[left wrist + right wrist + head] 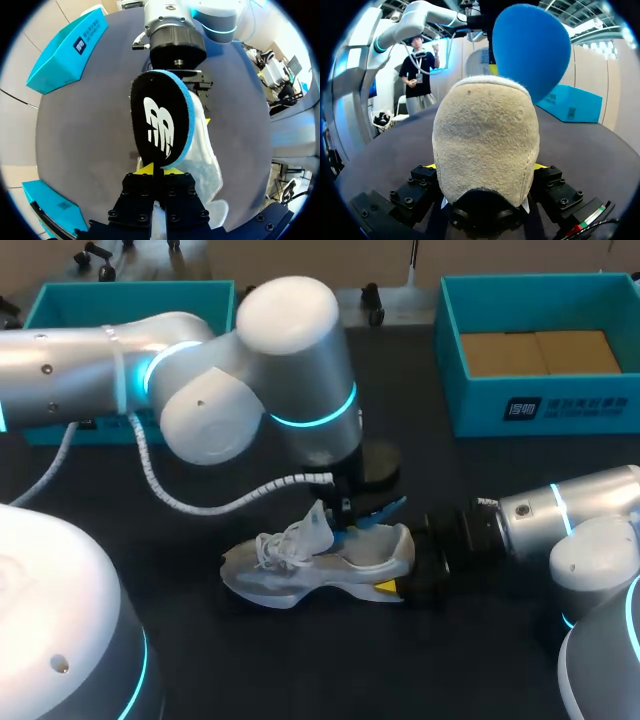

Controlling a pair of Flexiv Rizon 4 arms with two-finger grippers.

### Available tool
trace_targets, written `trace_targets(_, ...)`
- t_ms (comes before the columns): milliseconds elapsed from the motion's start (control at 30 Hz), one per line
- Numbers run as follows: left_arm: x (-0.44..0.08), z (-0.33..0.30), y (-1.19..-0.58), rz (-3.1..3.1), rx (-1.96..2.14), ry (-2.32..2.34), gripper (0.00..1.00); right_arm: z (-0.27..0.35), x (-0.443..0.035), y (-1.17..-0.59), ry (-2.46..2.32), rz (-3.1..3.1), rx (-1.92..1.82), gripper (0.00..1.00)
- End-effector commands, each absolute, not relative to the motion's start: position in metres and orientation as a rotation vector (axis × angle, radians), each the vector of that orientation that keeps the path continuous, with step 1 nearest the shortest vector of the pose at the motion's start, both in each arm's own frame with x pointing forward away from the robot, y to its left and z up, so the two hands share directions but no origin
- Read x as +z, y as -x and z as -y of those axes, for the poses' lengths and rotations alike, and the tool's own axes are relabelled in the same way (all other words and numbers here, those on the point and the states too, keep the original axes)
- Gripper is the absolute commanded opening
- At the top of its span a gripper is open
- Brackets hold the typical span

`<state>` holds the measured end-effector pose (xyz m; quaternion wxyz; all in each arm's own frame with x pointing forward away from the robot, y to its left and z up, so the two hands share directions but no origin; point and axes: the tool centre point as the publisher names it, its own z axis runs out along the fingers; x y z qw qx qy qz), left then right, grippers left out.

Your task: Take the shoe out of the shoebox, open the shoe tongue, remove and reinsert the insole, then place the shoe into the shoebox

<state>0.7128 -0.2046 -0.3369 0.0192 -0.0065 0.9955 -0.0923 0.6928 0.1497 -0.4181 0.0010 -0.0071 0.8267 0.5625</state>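
Observation:
A grey-white shoe (320, 565) lies on its sole in the middle of the dark table, toe to the left. My right gripper (405, 560) holds it at the heel (485, 145), one yellow-tipped finger (540, 166) on each side. Just above the shoe's opening, my left gripper (159, 172) is shut on the middle of the insole (162, 125). The insole is black on top with a blue foam edge, and only its heel part sticks up out of the shoe. Its blue underside (530, 47) shows above the heel in the right wrist view.
An open teal shoebox (540, 405) with cardboard in its bottom stands at the back right. A second teal box part (70, 302) sits at the back left, partly behind my left arm (250, 370).

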Motion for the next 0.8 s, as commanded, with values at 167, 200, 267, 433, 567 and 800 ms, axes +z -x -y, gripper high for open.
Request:
trace_targets(167, -0.332, 0.225, -0.71, -3.036, -0.229, 0.045, 0.27, -0.152, -0.423, -0.689, 0.022, -2.598, 1.762, 0.0)
trace_targets(200, -0.332, 0.225, -0.71, -3.033, -0.228, 0.047, 0.39, -0.152, -0.423, -0.689, 0.022, -2.598, 1.762, 0.0)
trace_targets(267, -0.33, 0.224, -0.71, -3.032, -0.229, 0.047, 0.63, -0.152, -0.423, -0.689, 0.022, -2.598, 1.762, 0.0)
trace_targets(433, -0.326, 0.217, -0.705, -3.026, -0.243, 0.043, 0.82, -0.152, -0.423, -0.689, 0.022, -2.598, 1.762, 0.0)
trace_targets(567, -0.319, 0.212, -0.698, -3.005, -0.261, 0.039, 0.79, -0.152, -0.423, -0.689, 0.022, -2.598, 1.762, 0.0)
trace_targets(800, -0.303, 0.207, -0.684, -2.968, -0.308, 0.003, 0.75, -0.152, -0.423, -0.689, 0.022, -2.598, 1.762, 0.0)
